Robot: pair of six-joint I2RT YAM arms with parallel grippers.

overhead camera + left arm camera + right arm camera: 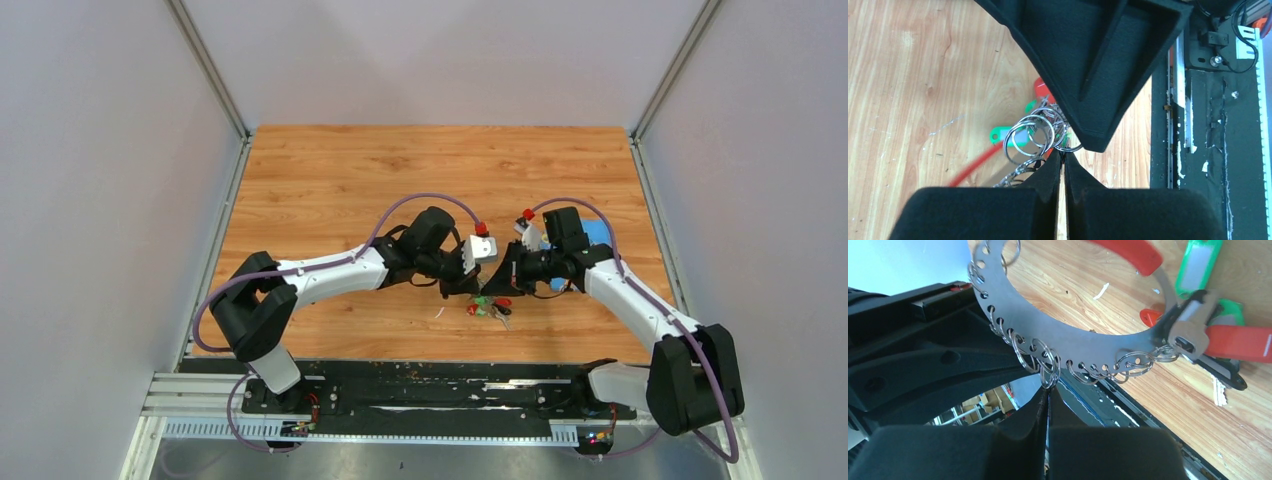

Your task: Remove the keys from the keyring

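My left claw [1063,156] and right claw [1048,390] are both pinched shut on the keyring [1063,340], one from each side. I think that stops it slipping. The keys [1189,332] hang from it, low over the counter [330,180].

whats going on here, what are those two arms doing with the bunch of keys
Both arms meet over the table at the keyring, a perforated metal band strung with small split rings. The right gripper is pinched shut on one of those rings, and the left gripper looks shut on another. The keys, with green and red tags, hang from the band; none appears to be off it yet.
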